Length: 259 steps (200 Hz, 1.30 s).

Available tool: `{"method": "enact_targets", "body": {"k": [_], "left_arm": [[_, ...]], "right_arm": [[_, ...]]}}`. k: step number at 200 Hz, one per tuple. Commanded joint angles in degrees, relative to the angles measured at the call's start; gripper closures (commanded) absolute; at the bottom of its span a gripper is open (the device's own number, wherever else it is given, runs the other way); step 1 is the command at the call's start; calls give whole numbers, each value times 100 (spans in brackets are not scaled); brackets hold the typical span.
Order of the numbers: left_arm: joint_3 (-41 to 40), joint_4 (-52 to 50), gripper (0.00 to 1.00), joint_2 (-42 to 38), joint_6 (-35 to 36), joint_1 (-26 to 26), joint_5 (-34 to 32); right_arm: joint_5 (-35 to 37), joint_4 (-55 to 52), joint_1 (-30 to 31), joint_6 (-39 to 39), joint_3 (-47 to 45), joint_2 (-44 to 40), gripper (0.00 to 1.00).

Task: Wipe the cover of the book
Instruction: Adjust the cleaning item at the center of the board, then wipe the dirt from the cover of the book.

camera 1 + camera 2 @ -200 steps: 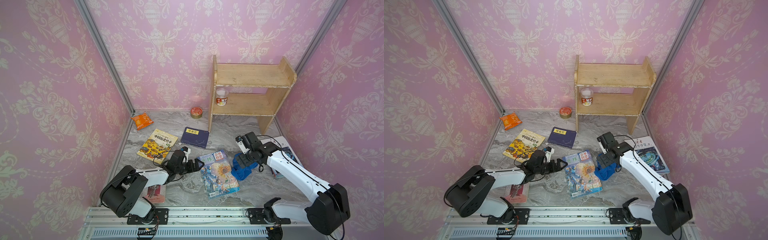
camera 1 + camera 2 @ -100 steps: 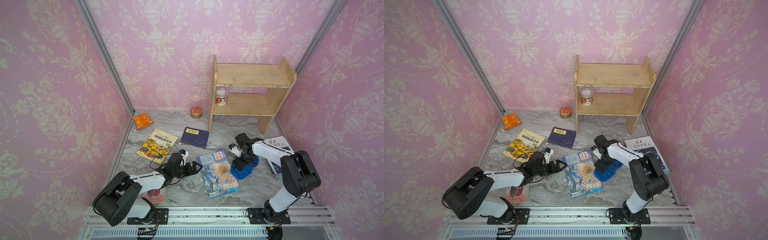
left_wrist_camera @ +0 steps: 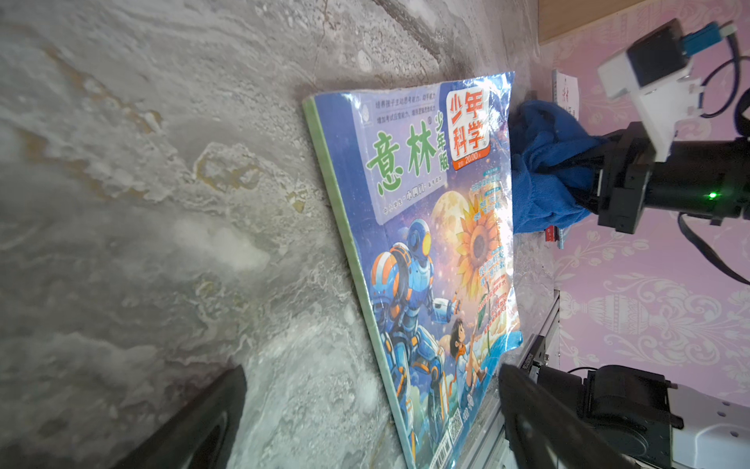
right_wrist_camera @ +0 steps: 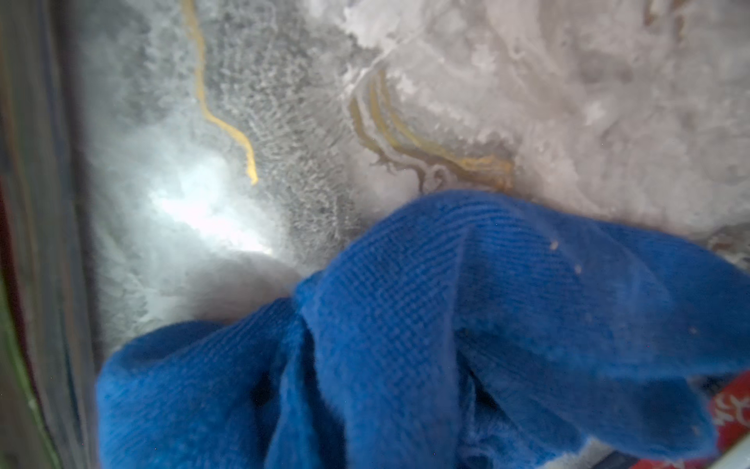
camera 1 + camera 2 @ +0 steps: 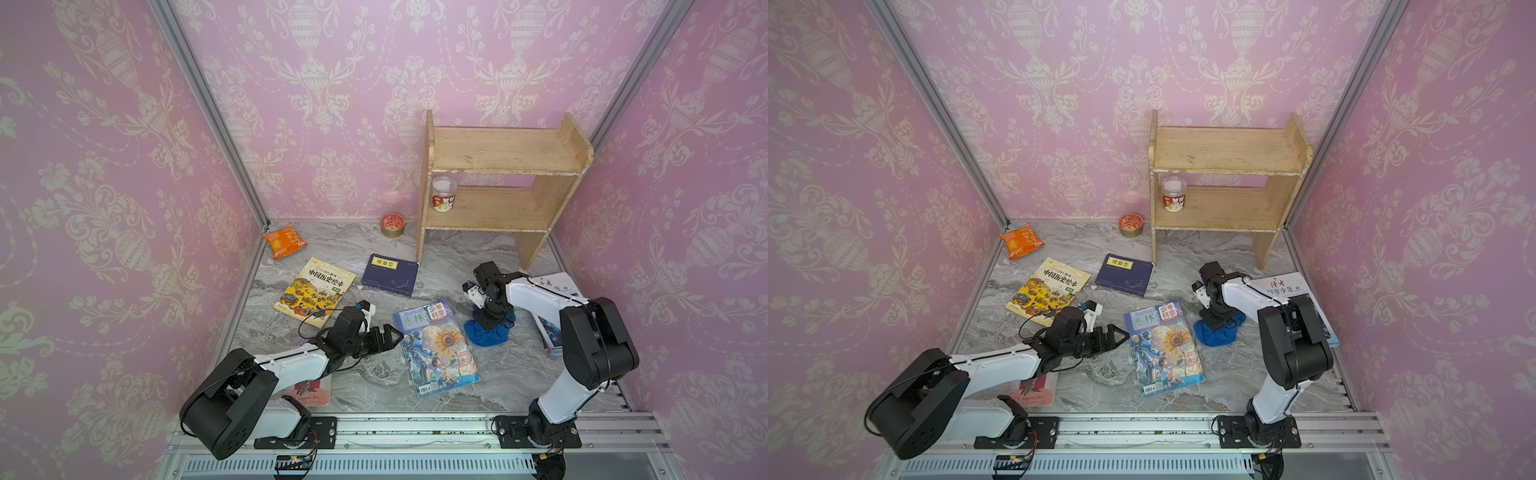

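my right gripper [image 5: 490,326] pinched on fuzzy blue cloth [image 5: 482,337], bunched just beside glossy book [image 5: 436,349]; my left gripper [image 5: 391,336] gaping empty at its spine edge

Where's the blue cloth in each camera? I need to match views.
Top view: blue cloth right of centre, beside the sunflower magazine.
Top view: cloth right of centre, beside the magazine.
Left wrist: cloth just past the magazine's title corner.
Right wrist: cloth fills the foreground.
Shared landmark: the magazine; right wrist doesn't clearly show it.
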Motion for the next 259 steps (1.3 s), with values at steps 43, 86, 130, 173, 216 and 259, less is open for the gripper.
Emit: {"method": "enact_targets", "body": {"k": [43, 86, 130, 173, 216, 259], "left_arm": [[-67, -353, 1, -156, -17, -144, 27], [-233, 243, 1, -25, -387, -467, 10], [-304, 377, 1, 159, -531, -783, -301], [-348, 1071, 1, 694, -953, -818, -246], [-293, 1113, 1, 860, -939, -891, -400], [113, 1096, 1, 1243, -711, -868, -447]], "right_arm": [[227, -331, 164, 1042, 374, -1168, 100], [502, -810, 1568, 2073, 779, -1853, 100], [-360, -169, 2438, 3989, 294, -2834, 100], [-1737, 502, 2411, 4604, -673, -2510, 100], [-1275, 766, 2343, 4774, -1021, -1882, 100], [-523, 937, 2333, 5018, -1034, -628, 100]]}}
